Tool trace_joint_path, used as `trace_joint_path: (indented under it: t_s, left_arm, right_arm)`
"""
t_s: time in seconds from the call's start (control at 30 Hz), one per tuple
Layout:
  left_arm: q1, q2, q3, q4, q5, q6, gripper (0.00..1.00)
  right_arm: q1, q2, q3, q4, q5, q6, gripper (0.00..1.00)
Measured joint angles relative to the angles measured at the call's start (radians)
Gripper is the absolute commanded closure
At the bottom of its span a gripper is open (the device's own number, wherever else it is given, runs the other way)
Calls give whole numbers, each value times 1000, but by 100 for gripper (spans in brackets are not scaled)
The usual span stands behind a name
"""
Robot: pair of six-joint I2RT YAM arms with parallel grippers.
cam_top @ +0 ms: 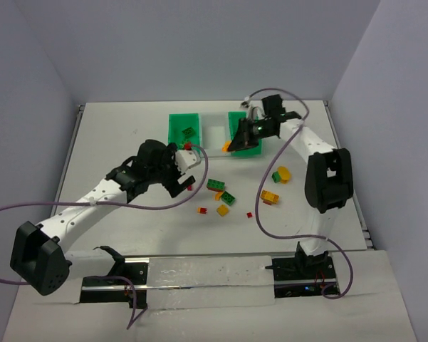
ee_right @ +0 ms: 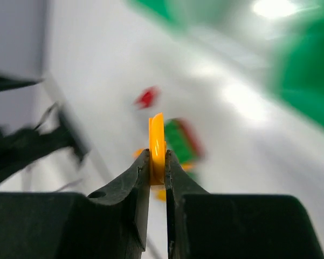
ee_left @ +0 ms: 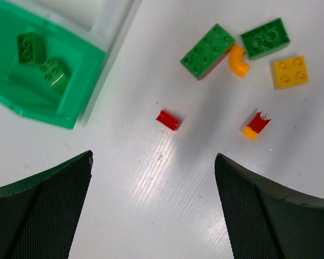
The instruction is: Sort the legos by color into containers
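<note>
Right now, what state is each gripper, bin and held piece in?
left gripper: open, holding nothing
right gripper: shut on the orange piece
orange piece: pinched edge-up between the jaws
left green bin: holds two green bricks
red piece: loose on the table

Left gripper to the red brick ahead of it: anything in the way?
Nothing visible. The left gripper is open, and the red brick lies alone on bare table just ahead of the fingers. The green bin and the other legos sit off to the sides.
</note>
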Motion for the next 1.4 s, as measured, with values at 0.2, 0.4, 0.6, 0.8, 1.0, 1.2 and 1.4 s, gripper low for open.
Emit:
trace_joint_path:
  t_s: [0.2,0.4,0.6,0.8,1.0,1.2,1.4]
  left_arm:
    - [83,-15,101,-64,40,-139,1]
    - [102,-15,188,-62,75,-264,1]
    - [172,-21,183,-31,99,-407,1]
    - [250,-24,187,-27,63,-524,1]
    - [259,-18,190,-25,-12,-535,1]
    - [259,-2,190,-25,-43,-534,1]
    - [264,-2,193,-25,-44,-527,1]
  right_arm:
    - [-93,-73,170,-14,450,-112,100]
    - [-62,14,319,2,661,-188,100]
    - [-56,153,339,-2,703,-212,100]
    - [-44,214,349,-9,736,-223,67]
    - [-22,236,368,-3,782,-237,30]
    - [-3,234,367,-9,795,-246,23]
    - [-9,75,233,-51,777,-275,11]
